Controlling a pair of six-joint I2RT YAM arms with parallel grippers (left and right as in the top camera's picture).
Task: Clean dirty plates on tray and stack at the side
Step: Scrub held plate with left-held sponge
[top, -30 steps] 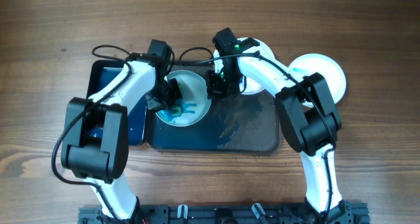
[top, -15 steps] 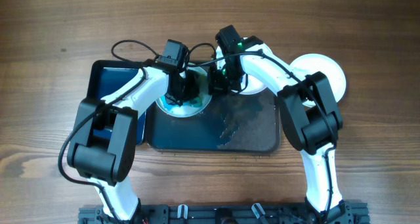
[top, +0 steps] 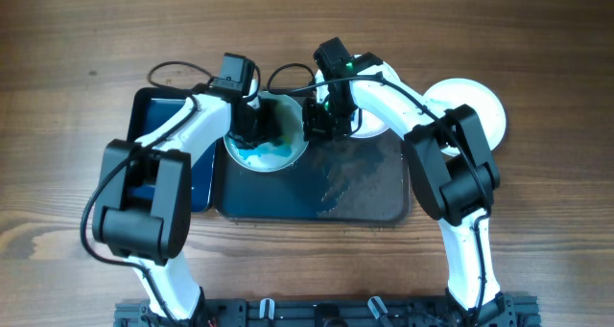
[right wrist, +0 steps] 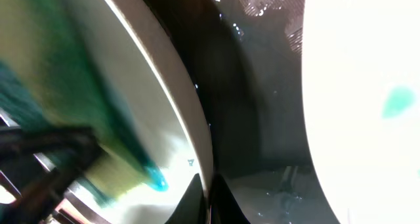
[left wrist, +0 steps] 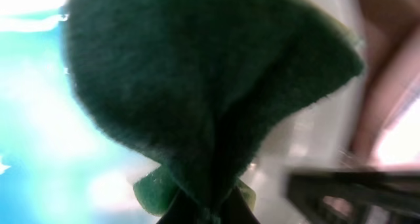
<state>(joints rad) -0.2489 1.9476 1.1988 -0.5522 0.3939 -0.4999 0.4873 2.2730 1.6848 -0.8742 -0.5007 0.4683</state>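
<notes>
The left pincer (top: 261,126) is closed tight on a green sponge (left wrist: 210,106), which bunches into a fold between its tips. The sponge is pressed down onto the far part of a plate (top: 267,152) that has blue-teal smears across its middle. This plate lies at the left end of the tray (top: 365,188), a large dark tray whose bare floor glistens with wet streaks.

The right pincer (right wrist: 205,191) is closed on the right rim of the same plate, 1 tip on each face of the thin white edge. In the right wrist view the rim runs up and away from the tips, with teal smears and the sponge blurred on its far side.

A 2nd plate (right wrist: 354,66) lies just beside the first on the tray, mostly under the right arm from overhead. It is white with 1 small teal spot showing. A 3rd plate (top: 472,111) rests on the table (top: 537,39) just beside the tray's far right corner, with the right arm crossing over its left edge.

A small tray (top: 158,116), narrower and dark blue, sits against the large tray's left side, partly covered by the left arm.
</notes>
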